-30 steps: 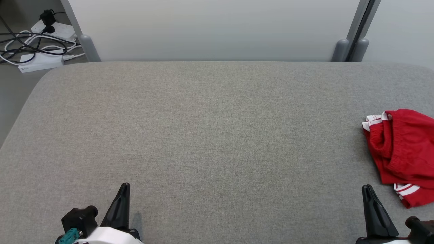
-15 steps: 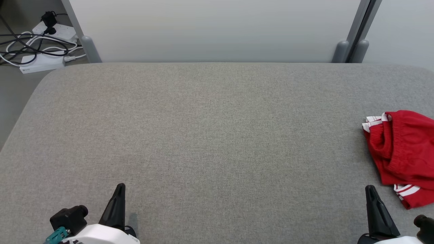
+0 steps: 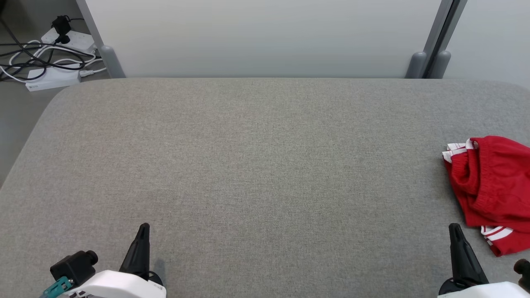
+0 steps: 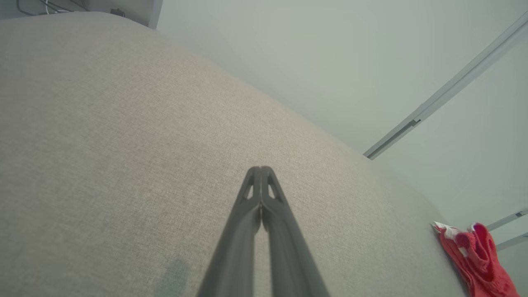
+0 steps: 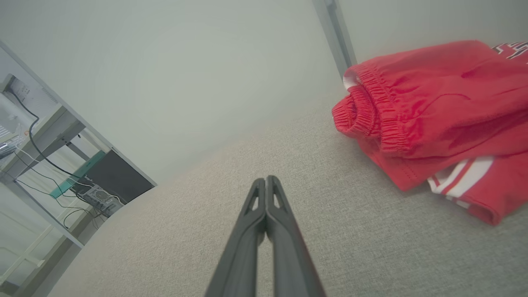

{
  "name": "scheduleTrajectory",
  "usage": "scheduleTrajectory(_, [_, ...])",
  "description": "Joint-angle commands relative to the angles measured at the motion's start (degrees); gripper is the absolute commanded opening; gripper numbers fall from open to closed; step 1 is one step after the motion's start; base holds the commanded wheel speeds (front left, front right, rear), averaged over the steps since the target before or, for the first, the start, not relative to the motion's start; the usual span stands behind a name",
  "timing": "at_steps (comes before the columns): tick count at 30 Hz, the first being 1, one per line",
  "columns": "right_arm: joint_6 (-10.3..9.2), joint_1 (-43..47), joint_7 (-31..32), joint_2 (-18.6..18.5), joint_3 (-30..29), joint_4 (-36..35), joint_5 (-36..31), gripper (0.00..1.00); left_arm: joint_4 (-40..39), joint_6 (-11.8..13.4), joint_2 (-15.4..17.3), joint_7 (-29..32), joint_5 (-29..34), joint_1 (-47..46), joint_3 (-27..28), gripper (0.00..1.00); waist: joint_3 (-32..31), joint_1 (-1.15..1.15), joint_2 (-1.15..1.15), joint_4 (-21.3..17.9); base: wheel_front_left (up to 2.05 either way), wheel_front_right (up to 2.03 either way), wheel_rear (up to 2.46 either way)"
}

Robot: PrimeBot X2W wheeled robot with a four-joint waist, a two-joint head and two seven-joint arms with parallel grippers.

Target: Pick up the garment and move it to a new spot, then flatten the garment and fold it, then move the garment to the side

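Garment (image 3: 492, 186): red with white stripes, folded in a compact stack on the grey pad (image 3: 248, 165), at its right edge. Lies near the right gripper (image 3: 454, 227), ahead and to its right, not touching. Elastic waistband rolled outward, turned toward the fingers in the right wrist view. Right gripper: 2 fingers pressed together, holding nothing, over the pad. Left gripper (image 3: 143, 227): likewise closed and empty, at the near left, well apart from the garment. Beyond the pad's far left corner, on the floor: 2 white power strips (image 3: 51, 78) with tangled cables (image 3: 29, 62).
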Motion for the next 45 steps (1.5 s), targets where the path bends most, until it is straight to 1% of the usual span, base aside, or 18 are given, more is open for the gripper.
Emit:
scheduleTrajectory(1, [0.02,-2.59,0.62,-1.22,0.15,-0.83,1.85,0.0,-1.24,-0.54,0.51,0.42,-1.31,-2.81,1.5,0.0,-0.02,-0.01,0.0,0.01,0.0,0.0,0.0])
scheduleTrajectory(45, [0.03,-7.3,7.31,-1.89,-1.09,3.26,31.74,0.0,0.04,-4.69,-2.51,6.88,-25.17,-4.95,8.33,0.0,-0.96,-0.01,0.0,0.34,0.0,0.0,0.0])
